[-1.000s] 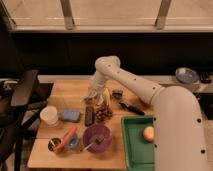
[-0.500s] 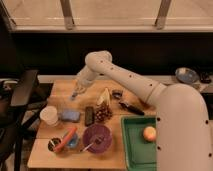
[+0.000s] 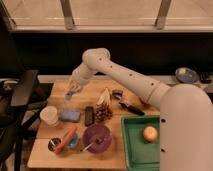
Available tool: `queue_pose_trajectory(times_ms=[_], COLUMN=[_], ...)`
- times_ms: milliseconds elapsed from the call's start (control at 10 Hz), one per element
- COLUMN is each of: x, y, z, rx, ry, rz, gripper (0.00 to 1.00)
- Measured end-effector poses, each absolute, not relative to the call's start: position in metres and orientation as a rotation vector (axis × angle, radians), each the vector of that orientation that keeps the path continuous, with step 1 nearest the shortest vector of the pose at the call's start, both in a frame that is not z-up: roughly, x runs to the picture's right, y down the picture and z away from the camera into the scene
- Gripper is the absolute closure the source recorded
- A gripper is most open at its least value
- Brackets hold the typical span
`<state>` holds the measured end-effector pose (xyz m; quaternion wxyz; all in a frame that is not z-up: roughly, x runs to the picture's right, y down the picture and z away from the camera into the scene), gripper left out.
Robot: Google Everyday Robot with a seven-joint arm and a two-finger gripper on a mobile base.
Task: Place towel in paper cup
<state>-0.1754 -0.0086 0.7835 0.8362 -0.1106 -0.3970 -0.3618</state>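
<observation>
One step, transport, is in hand: towel (image 3: 68,96) seems pinched in gripper's (image 3: 71,93) closed jaws above counter's (image 3: 42,154) far-left corner. Next, alignment over paper cup (image 3: 49,114), at left edge, is called for before release.

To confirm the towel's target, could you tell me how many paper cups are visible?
1: the paper cup stands near the table's left edge, beside the blue pad. The gripper hovers farther back, above the table.

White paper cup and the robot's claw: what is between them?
Just bare wooden table, in the camera view. The claw hangs over the table's far left corner; the blue rectangular pad lies beside the white paper cup, not between.
</observation>
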Motion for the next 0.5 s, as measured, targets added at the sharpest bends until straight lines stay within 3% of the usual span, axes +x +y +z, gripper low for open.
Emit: queue_pose_trajectory(times_ms=[500], x=[-0.1797], y=[-0.0081], z=[0.7789], rx=[-0.207], ry=[-0.87], rz=[-0.777], gripper=[1.0])
